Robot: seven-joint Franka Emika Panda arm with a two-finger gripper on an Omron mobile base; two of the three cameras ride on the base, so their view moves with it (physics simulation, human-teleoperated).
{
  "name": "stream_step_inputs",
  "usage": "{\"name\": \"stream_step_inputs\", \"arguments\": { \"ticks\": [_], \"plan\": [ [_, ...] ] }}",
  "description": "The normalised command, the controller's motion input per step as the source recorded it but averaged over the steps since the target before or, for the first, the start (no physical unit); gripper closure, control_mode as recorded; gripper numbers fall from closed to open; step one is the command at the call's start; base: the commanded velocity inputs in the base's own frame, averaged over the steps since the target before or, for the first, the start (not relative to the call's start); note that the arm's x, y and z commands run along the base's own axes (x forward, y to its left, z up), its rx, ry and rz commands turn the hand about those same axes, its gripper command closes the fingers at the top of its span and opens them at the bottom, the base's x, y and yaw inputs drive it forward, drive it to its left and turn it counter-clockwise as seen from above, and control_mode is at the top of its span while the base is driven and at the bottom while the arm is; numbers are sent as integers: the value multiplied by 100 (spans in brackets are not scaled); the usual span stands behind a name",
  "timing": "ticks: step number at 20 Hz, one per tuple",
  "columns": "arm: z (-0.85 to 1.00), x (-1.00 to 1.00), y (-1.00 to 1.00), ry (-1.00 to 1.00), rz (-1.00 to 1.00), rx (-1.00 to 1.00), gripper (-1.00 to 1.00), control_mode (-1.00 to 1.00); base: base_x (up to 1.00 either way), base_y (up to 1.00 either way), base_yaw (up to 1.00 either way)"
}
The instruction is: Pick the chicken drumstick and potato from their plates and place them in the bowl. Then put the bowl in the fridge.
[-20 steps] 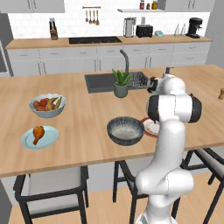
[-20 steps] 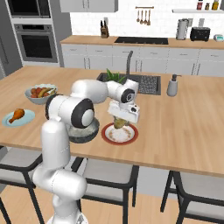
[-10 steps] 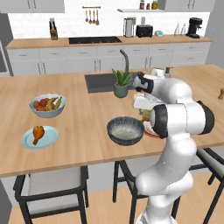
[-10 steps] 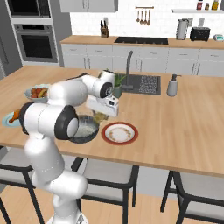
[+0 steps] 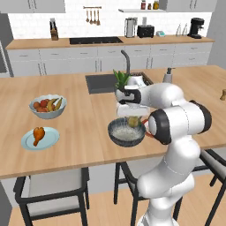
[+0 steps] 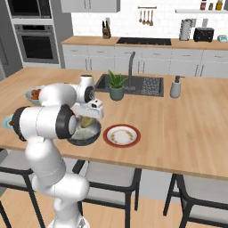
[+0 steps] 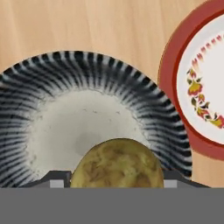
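Observation:
My gripper (image 5: 132, 122) (image 6: 87, 121) is shut on the yellowish-tan potato (image 7: 117, 166) and holds it just above the dark grey bowl (image 5: 115, 137) (image 6: 92, 137). In the hand view the potato hangs over the bowl's speckled inside (image 7: 65, 74), which holds nothing. The white, red-rimmed plate (image 6: 121, 135) (image 7: 169, 87) lies bare just right of the bowl. At the counter's left the orange-brown chicken drumstick (image 5: 38, 134) rests on the light blue plate (image 5: 48, 142). I cannot make out the fridge.
A fruit bowl (image 5: 47, 106) (image 6: 32, 94) stands behind the blue plate. Behind the grey bowl are a sink (image 5: 101, 83), a potted plant (image 6: 116, 84) and a soap dispenser (image 6: 176, 87). Stools (image 5: 48, 185) line the counter's near edge.
The arm has swung left from above the red-rimmed plate to above the grey bowl, carrying the potato with it. The plate is now bare.

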Motion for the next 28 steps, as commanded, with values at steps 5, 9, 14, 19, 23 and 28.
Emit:
{"name": "stream_step_inputs", "arguments": {
  "ticks": [5, 9, 14, 19, 23, 28],
  "plan": [
    [-59, 22, 7, 13, 0, -4, 100, -100, 0, 0, 0],
    [-22, 0, 30, -2, 0, 0, 100, -100, 0, 0, 0],
    [-29, 0, 7, -18, 0, 2, 100, -100, 0, 0, 0],
    [-28, 0, 0, -10, 1, 0, 100, -100, 0, 0, 0],
    [3, 0, 1, 0, 0, 0, -100, -100, 0, 0, 0],
    [20, -8, 1, 0, 0, -2, -100, -100, 0, 0, 0]
  ]
}}
